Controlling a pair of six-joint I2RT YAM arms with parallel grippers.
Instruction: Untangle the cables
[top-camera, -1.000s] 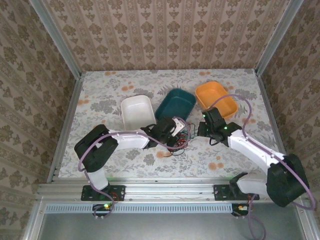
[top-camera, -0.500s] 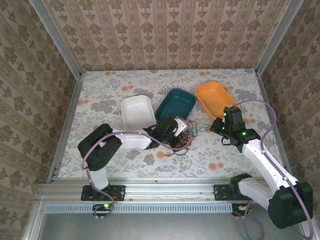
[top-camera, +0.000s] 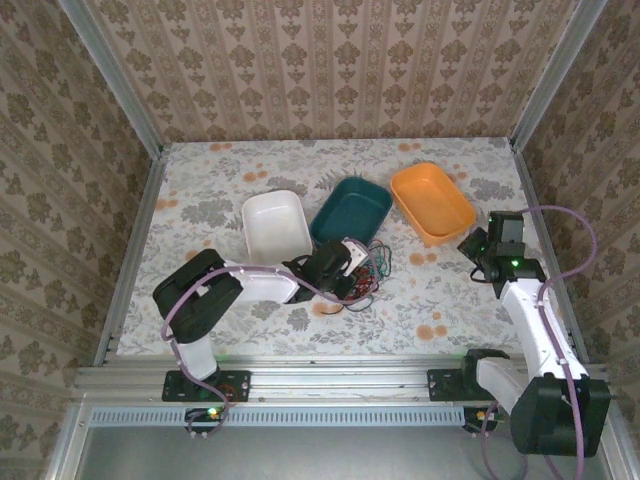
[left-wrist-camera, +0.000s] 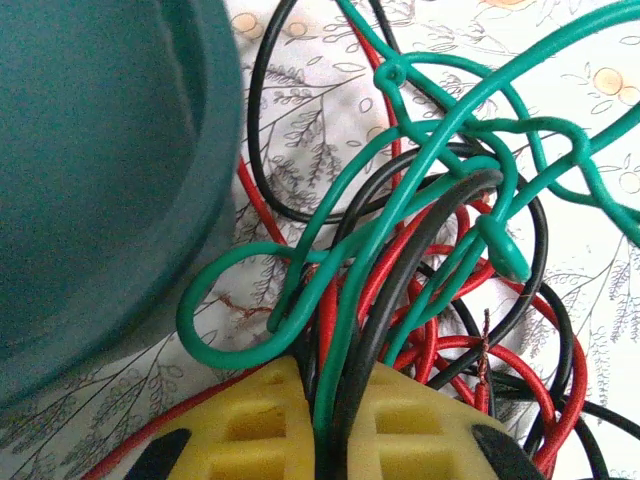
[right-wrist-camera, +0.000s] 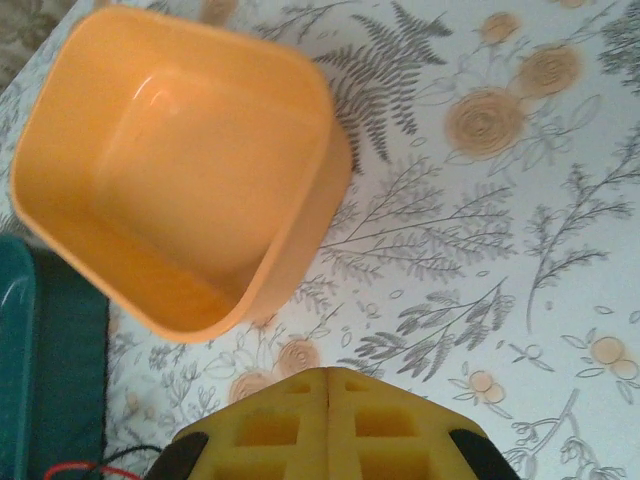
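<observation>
The left gripper (left-wrist-camera: 322, 385) is clamped on the cables (left-wrist-camera: 420, 250), which lie tangled on the table (top-camera: 200, 190) just beside the teal tray (left-wrist-camera: 100, 150). The right gripper (right-wrist-camera: 328, 390) is fully closed near the orange tray (right-wrist-camera: 170, 170).

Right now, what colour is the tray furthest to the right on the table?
Orange. The tray shows best in the right wrist view.

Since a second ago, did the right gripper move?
Yes. The right gripper slid rightward, from the left end of the orange tray to past its right corner, away from the cables.
</observation>
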